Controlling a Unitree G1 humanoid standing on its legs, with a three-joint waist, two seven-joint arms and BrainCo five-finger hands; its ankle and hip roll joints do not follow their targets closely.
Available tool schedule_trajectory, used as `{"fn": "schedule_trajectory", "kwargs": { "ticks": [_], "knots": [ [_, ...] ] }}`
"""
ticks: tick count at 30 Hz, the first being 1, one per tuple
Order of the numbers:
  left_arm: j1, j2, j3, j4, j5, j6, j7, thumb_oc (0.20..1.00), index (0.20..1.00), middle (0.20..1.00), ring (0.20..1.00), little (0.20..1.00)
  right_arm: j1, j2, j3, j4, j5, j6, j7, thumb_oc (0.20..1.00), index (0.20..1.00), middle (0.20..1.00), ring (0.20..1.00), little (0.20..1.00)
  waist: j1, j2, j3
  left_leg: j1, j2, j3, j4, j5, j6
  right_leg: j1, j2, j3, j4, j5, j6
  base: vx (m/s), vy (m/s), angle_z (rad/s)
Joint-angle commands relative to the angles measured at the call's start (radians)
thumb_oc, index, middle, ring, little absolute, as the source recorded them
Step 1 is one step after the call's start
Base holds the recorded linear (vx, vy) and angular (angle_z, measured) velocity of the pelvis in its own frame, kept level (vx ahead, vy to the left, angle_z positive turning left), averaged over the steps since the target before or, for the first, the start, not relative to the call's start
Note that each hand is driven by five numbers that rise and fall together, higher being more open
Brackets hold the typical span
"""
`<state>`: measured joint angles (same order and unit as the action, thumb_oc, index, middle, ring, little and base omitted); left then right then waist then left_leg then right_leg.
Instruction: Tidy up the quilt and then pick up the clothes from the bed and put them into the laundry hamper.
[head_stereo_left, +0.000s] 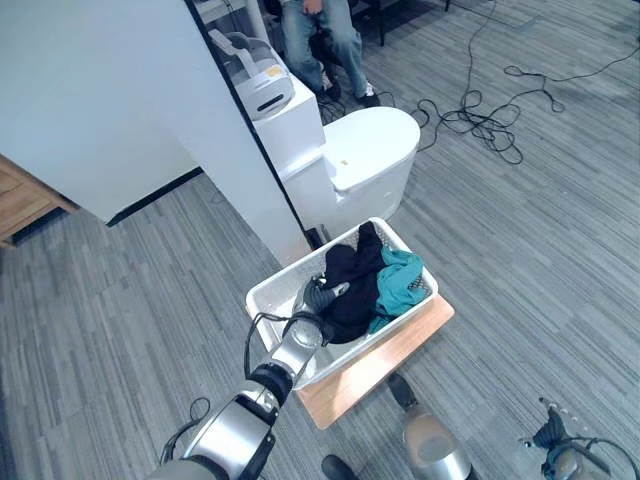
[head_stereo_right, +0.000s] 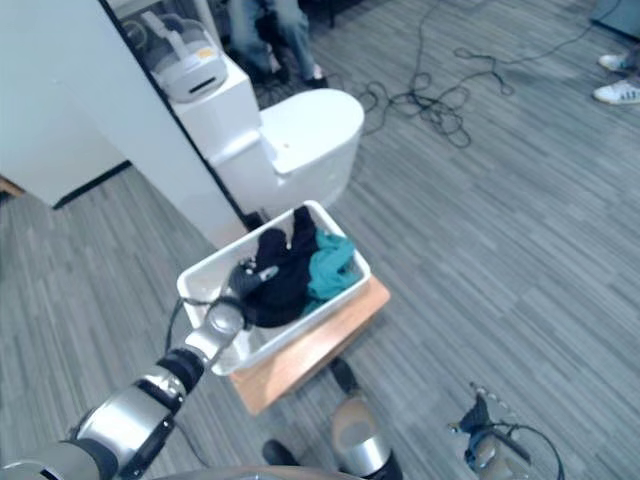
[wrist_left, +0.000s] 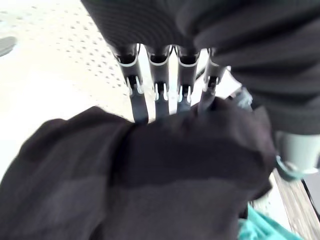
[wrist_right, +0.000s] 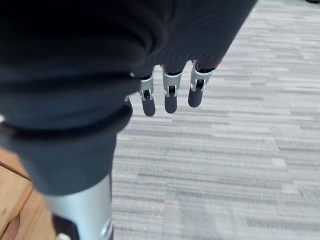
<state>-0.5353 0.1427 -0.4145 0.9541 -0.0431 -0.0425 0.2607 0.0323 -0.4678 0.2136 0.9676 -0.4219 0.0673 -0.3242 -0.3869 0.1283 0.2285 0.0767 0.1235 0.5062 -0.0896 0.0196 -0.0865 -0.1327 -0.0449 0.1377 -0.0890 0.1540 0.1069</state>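
Left hand (head_stereo_left: 322, 297) is down inside the laundry hamper (head_stereo_left: 272, 292), resting against the dark garment (head_stereo_left: 352, 290). In its wrist view the fingers (wrist_left: 161, 97) run straight and side by side, their tips hidden behind a fold of that cloth, so I cannot tell whether they grip it or merely lie against it.

The dark garment sits heaped in the middle of the hamper, one end climbing toward the far rim, with a teal garment (head_stereo_left: 399, 283) bunched against it on the robot's right side. Both pieces are already inside the white perforated hamper, which stands on a wooden board (head_stereo_left: 375, 367) on the grey striped floor (head_stereo_left: 520, 260).

The relation that matters now: the cloth lies directly in front of and beneath the left fingertips, its long axis running away from the robot, while the hand enters from the near-left corner of the hamper. The left arm is stretched forward and down, the forearm crossing the hamper's near rim. Judging by this, the clothes look delivered, and the next move would be lifting that hand straight up and clear without dragging fabric along.

Right hand (wrist_right: 167, 92) hangs idle over bare floor at the robot's right, fingers loosely apart and holding nothing.

Beyond the hamper stand a white toilet (head_stereo_left: 360, 160) and a white wall panel (head_stereo_left: 120, 100); cables (head_stereo_left: 480, 120) trail across the floor, and a seated person's legs (head_stereo_left: 315, 40) show at the far edge.
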Motion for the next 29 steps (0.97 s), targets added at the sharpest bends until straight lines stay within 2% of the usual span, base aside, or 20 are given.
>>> {"fn": "schedule_trajectory", "kwargs": {
  "ticks": [1, 3, 5, 7, 8, 9, 12, 16, 17, 18, 19, 22, 23, 25, 26, 29],
  "knots": [
    [0.013, 0.070, 0.055, -0.144, -0.098, -0.109, 0.039, 1.000, 1.000, 1.000, 1.000, 1.000, -0.017, 0.034, 0.021, 0.176, 0.078, 0.007, -0.025, 1.000, 1.000, 1.000, 1.000, 1.000, 0.055, -0.060, -0.052, 0.063, 0.084, -0.062, 0.002, -0.021, -0.074, 0.087, -0.076, -0.055, 0.002, -0.175, 0.068, 0.03, -0.069, 0.13],
    [0.044, 0.092, 0.077, -0.203, -0.138, -0.133, 0.042, 1.000, 1.000, 1.000, 1.000, 1.000, -0.019, 0.042, 0.021, 0.196, 0.077, 0.012, -0.027, 1.000, 1.000, 1.000, 1.000, 1.000, 0.067, -0.064, -0.052, 0.067, 0.086, -0.071, 0.002, -0.019, -0.076, 0.100, -0.075, -0.063, 0.002, -0.178, 0.067, 0.02, -0.044, 0.44],
    [0.109, 0.156, 0.162, -0.292, -0.231, -0.159, 0.056, 1.000, 1.000, 1.000, 1.000, 1.000, -0.011, 0.064, -0.010, 0.249, 0.113, 0.022, -0.023, 1.000, 1.000, 1.000, 1.000, 1.000, 0.107, -0.074, -0.060, 0.073, 0.091, -0.096, 0.002, -0.014, -0.081, 0.129, -0.073, -0.082, 0.002, -0.184, 0.061, 0.03, -0.036, 0.50],
    [0.134, 0.184, 0.193, -0.323, -0.246, -0.168, 0.059, 1.000, 1.000, 1.000, 1.000, 1.000, -0.008, 0.068, -0.023, 0.250, 0.126, 0.022, -0.019, 1.000, 1.000, 1.000, 1.000, 1.000, 0.120, -0.078, -0.063, 0.077, 0.091, -0.105, 0.002, -0.015, -0.082, 0.137, -0.073, -0.088, 0.002, -0.185, 0.060, 0.02, -0.015, 0.25],
    [0.159, 0.222, 0.241, -0.338, -0.248, -0.173, 0.073, 1.000, 1.000, 1.000, 1.000, 1.000, -0.001, 0.071, -0.035, 0.260, 0.134, 0.022, -0.012, 1.000, 1.000, 1.000, 1.000, 1.000, 0.139, -0.086, -0.067, 0.086, 0.090, -0.121, 0.002, -0.020, -0.082, 0.161, -0.075, -0.102, 0.002, -0.194, 0.057, 0.01, -0.011, 0.25],
    [0.159, 0.223, 0.242, -0.339, -0.248, -0.173, 0.073, 1.000, 1.000, 1.000, 1.000, 1.000, -0.001, 0.072, -0.035, 0.260, 0.135, 0.022, -0.012, 1.000, 1.000, 1.000, 1.000, 1.000, 0.140, -0.086, -0.069, 0.082, 0.091, -0.120, 0.002, -0.017, -0.083, 0.157, -0.074, -0.101, 0.002, -0.191, 0.056, 0.02, 0.000, 0.30],
    [0.234, 0.259, 0.331, -0.365, -0.287, -0.184, 0.083, 1.000, 1.000, 1.000, 1.000, 1.000, -0.006, 0.074, -0.048, 0.259, 0.150, 0.021, 0.000, 1.000, 1.000, 1.000, 1.000, 1.000, 0.172, -0.098, -0.078, 0.088, 0.089, -0.145, 0.002, -0.020, -0.081, 0.180, -0.075, -0.120, 0.002, -0.199, 0.053, 0.00, 0.008, 0.28],
    [0.334, 0.252, 0.380, -0.375, -0.288, -0.175, 0.065, 1.000, 1.000, 1.000, 1.000, 1.000, -0.017, 0.076, -0.057, 0.223, 0.179, 0.008, 0.018, 1.000, 1.000, 1.000, 1.000, 1.000, 0.196, -0.108, -0.081, 0.091, 0.085, -0.160, 0.002, -0.023, -0.077, 0.192, -0.078, -0.133, 0.002, -0.201, 0.051, 0.00, 0.036, 0.18],
    [0.389, 0.240, 0.392, -0.321, -0.257, -0.152, 0.048, 1.000, 1.000, 1.000, 1.000, 1.000, -0.018, 0.088, -0.070, 0.181, 0.244, -0.013, 0.045, 1.000, 1.000, 1.000, 1.000, 1.000, 0.205, -0.115, -0.080, 0.096, 0.082, -0.164, 0.002, -0.028, -0.072, 0.200, -0.080, -0.138, 0.002, -0.203, 0.052, 0.00, 0.031, 0.14],
    [0.388, 0.241, 0.392, -0.321, -0.257, -0.152, 0.048, 1.000, 1.000, 1.000, 1.000, 1.000, -0.019, 0.088, -0.070, 0.181, 0.244, -0.013, 0.045, 1.000, 1.000, 1.000, 1.000, 1.000, 0.206, -0.114, -0.082, 0.092, 0.083, -0.164, 0.002, -0.025, -0.073, 0.196, -0.079, -0.137, 0.002, -0.201, 0.051, -0.01, 0.061, 0.06],
    [0.422, 0.226, 0.378, -0.223, -0.175, -0.116, 0.032, 1.000, 1.000, 1.000, 1.000, 1.000, -0.031, 0.106, -0.070, 0.175, 0.277, -0.027, 0.064, 1.000, 1.000, 1.000, 1.000, 1.000, 0.219, -0.121, -0.084, 0.092, 0.082, -0.168, 0.002, -0.027, -0.069, 0.198, -0.082, -0.140, 0.002, -0.200, 0.051, -0.02, 0.042, 0.04],
    [0.470, 0.220, 0.316, -0.124, -0.017, -0.068, -0.021, 1.000, 1.000, 1.000, 1.000, 1.000, -0.065, 0.117, -0.030, 0.173, 0.241, -0.027, 0.081, 1.000, 1.000, 1.000, 1.000, 1.000, 0.243, -0.129, -0.084, 0.093, 0.078, -0.176, 0.002, -0.032, -0.064, 0.204, -0.086, -0.149, 0.002, -0.202, 0.053, -0.01, 0.038, 0.02],
    [0.469, 0.220, 0.316, -0.123, -0.017, -0.068, -0.021, 1.000, 1.000, 1.000, 1.000, 1.000, -0.065, 0.117, -0.030, 0.173, 0.241, -0.027, 0.081, 1.000, 1.000, 1.000, 1.000, 1.000, 0.244, -0.128, -0.086, 0.090, 0.079, -0.176, 0.002, -0.030, -0.064, 0.200, -0.085, -0.148, 0.002, -0.200, 0.052, -0.02, 0.055, 0.01],
    [0.483, 0.210, 0.244, 0.028, 0.134, -0.029, -0.035, 1.000, 1.000, 1.000, 1.000, 1.000, -0.089, 0.122, 0.007, 0.143, 0.217, -0.037, 0.086, 1.000, 1.000, 1.000, 1.000, 1.000, 0.257, -0.132, -0.088, 0.085, 0.074, -0.180, 0.002, -0.031, -0.059, 0.199, -0.089, -0.151, 0.002, -0.196, 0.054, -0.03, 0.062, 0.06],
    [0.481, 0.209, 0.244, 0.030, 0.135, -0.030, -0.035, 1.000, 1.000, 1.000, 1.000, 1.000, -0.089, 0.122, 0.006, 0.143, 0.217, -0.037, 0.086, 1.000, 1.000, 1.000, 1.000, 1.000, 0.257, -0.132, -0.087, 0.085, 0.074, -0.179, 0.002, -0.031, -0.059, 0.199, -0.089, -0.151, 0.002, -0.196, 0.054, -0.02, 0.048, 0.12],
    [0.501, 0.181, 0.206, 0.243, 0.257, 0.019, -0.055, 1.000, 1.000, 1.000, 1.000, 1.000, -0.115, 0.134, 0.037, 0.132, 0.201, -0.040, 0.102, 1.000, 1.000, 1.000, 1.000, 1.000, 0.262, -0.136, -0.091, 0.083, 0.066, -0.176, 0.002, -0.038, -0.053, 0.193, -0.094, -0.150, 0.003, -0.193, 0.058, -0.03, 0.089, 0.05]
  ]
}}
